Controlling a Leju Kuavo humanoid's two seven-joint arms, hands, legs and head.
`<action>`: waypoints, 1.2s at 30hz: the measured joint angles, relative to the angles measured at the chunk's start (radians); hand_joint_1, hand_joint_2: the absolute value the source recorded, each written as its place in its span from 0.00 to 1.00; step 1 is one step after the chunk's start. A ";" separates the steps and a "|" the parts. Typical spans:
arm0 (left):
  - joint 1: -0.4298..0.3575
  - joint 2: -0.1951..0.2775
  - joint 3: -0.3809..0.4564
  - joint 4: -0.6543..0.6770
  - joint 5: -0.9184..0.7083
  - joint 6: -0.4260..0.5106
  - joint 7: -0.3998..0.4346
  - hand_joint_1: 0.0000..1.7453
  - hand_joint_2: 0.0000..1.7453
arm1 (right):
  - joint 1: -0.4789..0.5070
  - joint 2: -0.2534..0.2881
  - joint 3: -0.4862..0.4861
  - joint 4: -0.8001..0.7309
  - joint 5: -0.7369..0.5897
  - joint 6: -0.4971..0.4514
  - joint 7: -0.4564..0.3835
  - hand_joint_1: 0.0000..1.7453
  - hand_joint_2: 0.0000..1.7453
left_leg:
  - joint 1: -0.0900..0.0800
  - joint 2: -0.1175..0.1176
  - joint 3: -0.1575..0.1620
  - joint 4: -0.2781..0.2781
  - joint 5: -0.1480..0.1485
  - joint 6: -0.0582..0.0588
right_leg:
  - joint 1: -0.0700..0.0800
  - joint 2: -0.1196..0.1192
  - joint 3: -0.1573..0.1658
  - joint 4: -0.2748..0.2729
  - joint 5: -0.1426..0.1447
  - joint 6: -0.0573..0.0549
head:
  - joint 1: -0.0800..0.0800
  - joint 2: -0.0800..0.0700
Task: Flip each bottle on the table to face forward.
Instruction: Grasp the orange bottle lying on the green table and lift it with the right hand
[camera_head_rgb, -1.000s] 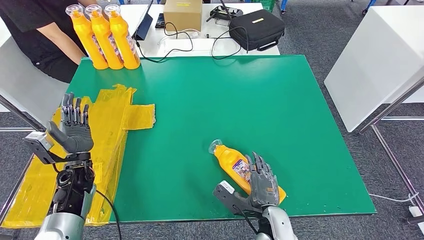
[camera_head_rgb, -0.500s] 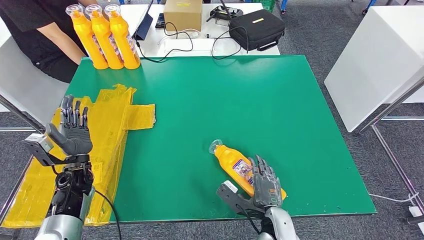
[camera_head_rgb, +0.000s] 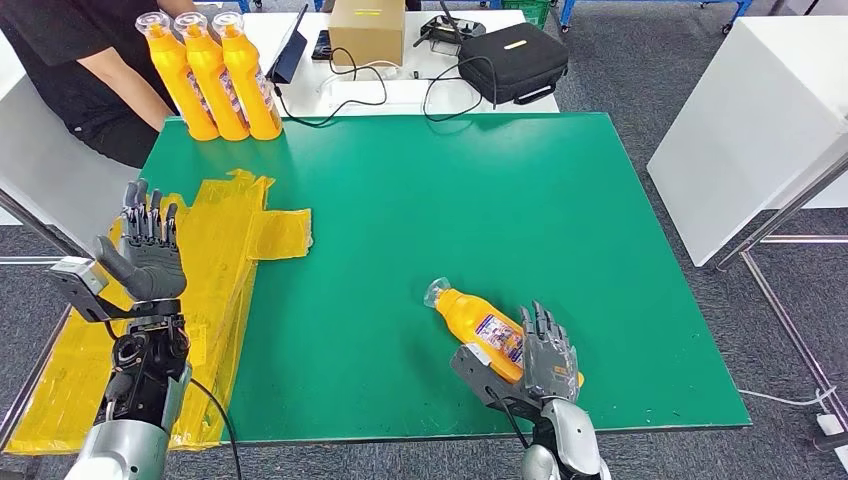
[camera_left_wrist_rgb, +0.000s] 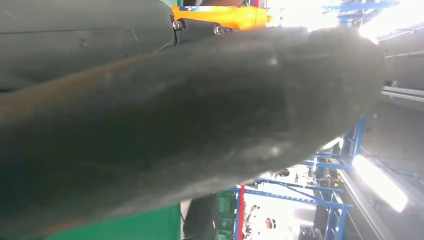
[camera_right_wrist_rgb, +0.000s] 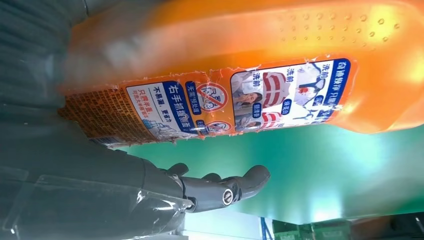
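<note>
Right hand (camera_head_rgb: 546, 352) at the near edge of the green mat (camera_head_rgb: 420, 200), laid over the base end of the lying bottle (camera_head_rgb: 490, 330), fingers (camera_head_rgb: 540, 322) straight along its upper side, thumb (camera_head_rgb: 480, 366) hidden; touching, though whether gripping cannot be told from above. Up close at the wrist, label (camera_right_wrist_rgb: 215, 100) facing the camera, one finger (camera_right_wrist_rgb: 225, 187) stretched out beside the bottle and apart from it. Bottle tilted across the mat, cap (camera_head_rgb: 434, 291) toward the far left, base toward the near right. Left hand (camera_head_rgb: 148, 255) raised off the mat's left side, over the yellow plastic (camera_head_rgb: 225, 235), fingers upright and apart, holding nothing. Far left corner: three bottles (camera_head_rgb: 210, 75) upright in a touching row, a person (camera_head_rgb: 70, 60) just behind. Beyond the mat, a cardboard box (camera_head_rgb: 365, 28) and black case (camera_head_rgb: 512, 55) on a white table (camera_head_rgb: 400, 90).
</note>
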 joint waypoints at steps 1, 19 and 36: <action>-0.001 0.000 0.000 0.000 0.000 0.000 0.000 0.00 0.00 | -0.002 0.001 -0.003 0.004 0.004 0.001 0.004 0.00 1.00 | 0.000 0.000 0.000 0.000 0.000 0.000 | 0.000 0.000 0.000 0.000 0.000 0.000 | 0.000 0.000; 0.015 -0.030 -0.035 -0.023 0.002 -0.006 0.017 0.00 0.00 | -0.056 0.004 -0.101 0.131 0.073 0.070 0.033 1.00 1.00 | 0.002 0.002 0.030 -0.001 -0.012 0.003 | 0.001 0.000 0.021 -0.009 -0.009 -0.001 | 0.000 0.000; -0.081 -0.020 -0.048 0.001 0.011 0.002 -0.004 0.00 0.00 | -0.155 0.007 -0.154 0.265 0.072 0.084 0.033 1.00 1.00 | 0.015 0.015 0.043 -0.003 -0.013 0.009 | 0.011 0.001 0.040 -0.020 -0.044 -0.002 | 0.000 0.000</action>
